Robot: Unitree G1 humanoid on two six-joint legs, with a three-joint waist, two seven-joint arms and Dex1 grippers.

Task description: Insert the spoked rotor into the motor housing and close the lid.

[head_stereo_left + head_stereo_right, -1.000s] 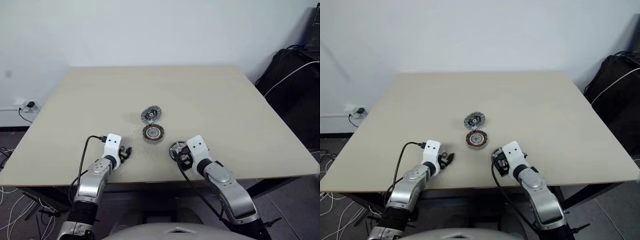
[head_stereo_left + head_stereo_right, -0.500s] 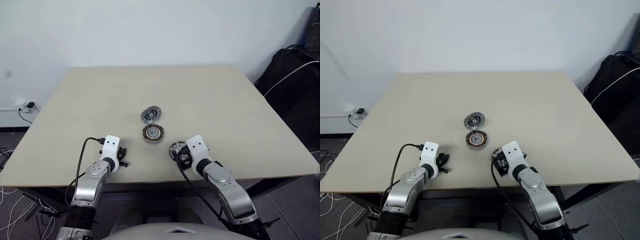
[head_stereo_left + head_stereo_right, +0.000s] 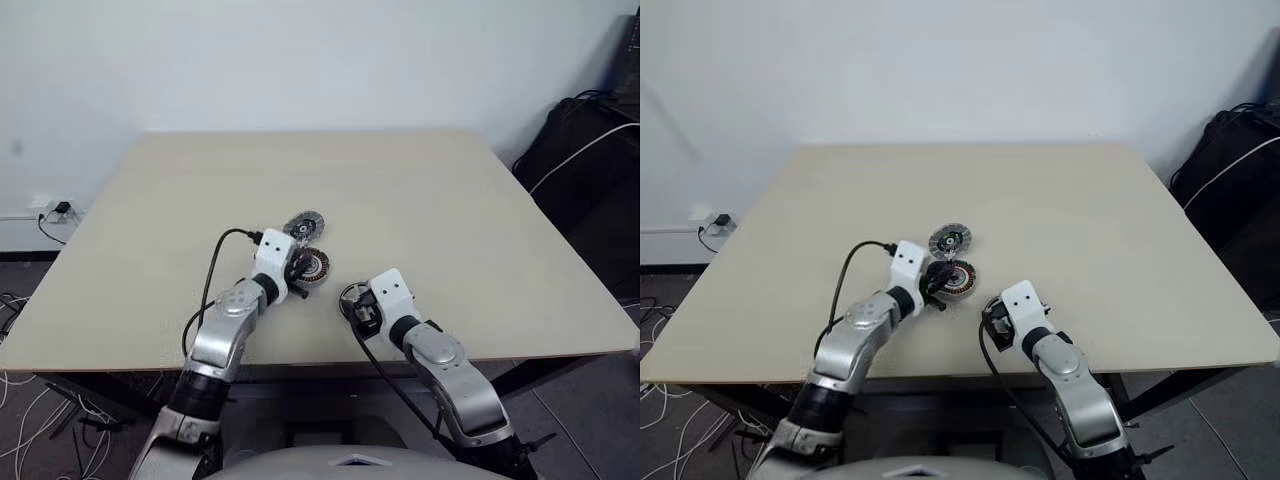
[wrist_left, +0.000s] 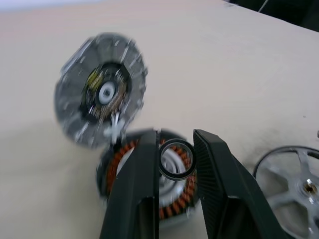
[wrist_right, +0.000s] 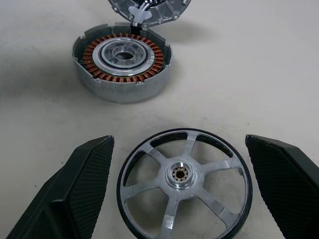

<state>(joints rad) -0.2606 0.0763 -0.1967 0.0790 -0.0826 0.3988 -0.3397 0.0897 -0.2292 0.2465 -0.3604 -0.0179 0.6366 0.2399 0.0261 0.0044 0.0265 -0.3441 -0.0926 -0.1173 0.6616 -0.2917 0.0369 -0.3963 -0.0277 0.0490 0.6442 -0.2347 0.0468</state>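
Assembly has barely begun: the motor housing [image 5: 122, 61] lies open on the table, the lid [image 4: 101, 89] tilted at its 12 o'clock edge. The spoked rotor [image 5: 184, 187] lies flat between the wide-open fingers of the right gripper [image 5: 182, 191], untouched. The left gripper [image 4: 175, 169], nearly closed, pinches a small dark ring [image 4: 175, 159] above the housing.

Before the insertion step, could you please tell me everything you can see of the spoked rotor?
The spoked rotor is a flat silvery metal wheel with a dark rim, six spokes and a small hub with a hole. It lies flat on the table, apart from the motor housing, on the side nearer the robot. It sits between the fingers of the open right gripper, which do not touch it.
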